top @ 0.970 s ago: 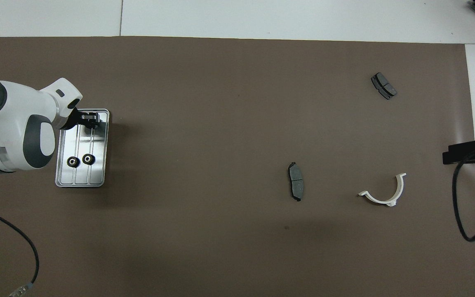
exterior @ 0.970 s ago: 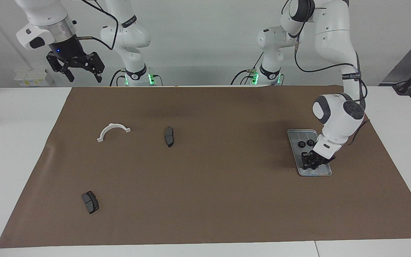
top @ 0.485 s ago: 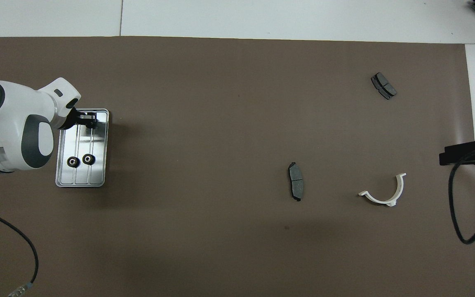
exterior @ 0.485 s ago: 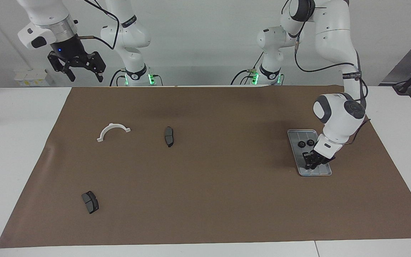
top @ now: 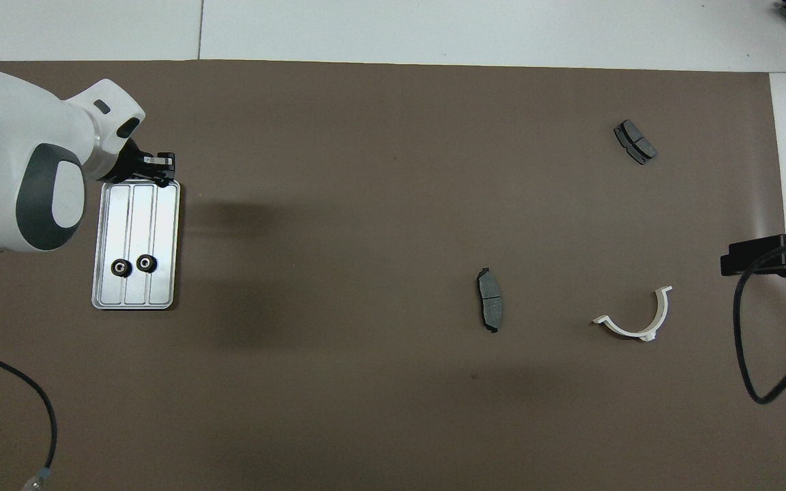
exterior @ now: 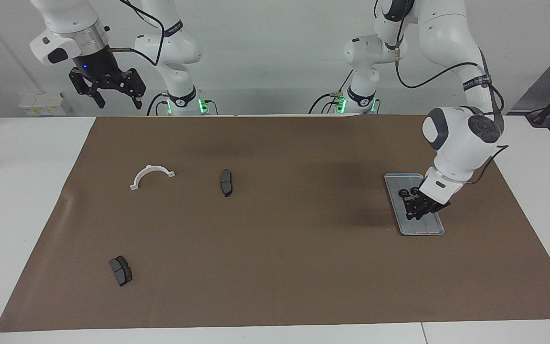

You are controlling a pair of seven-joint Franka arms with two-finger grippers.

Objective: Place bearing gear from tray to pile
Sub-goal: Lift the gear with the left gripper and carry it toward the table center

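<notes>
Two gears (top: 147,263), small, rigid, probably light and slick, are lying on the tray (top: 135,218) at mid-frame height, toward the left arm's end; pinching across the toothed rim looks best. The left tool (exterior: 416,209) is hanging over the tray, and I cannot tell its grip; the right tool (exterior: 108,91) is waiting, released, at the top of the frame.

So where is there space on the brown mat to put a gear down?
Widest bare stretch: between the tray and the slim curved pad. More room beside the squat brake pad, which lies alone. Crowded: the tray, two gears on it, left end effector over it.
</notes>
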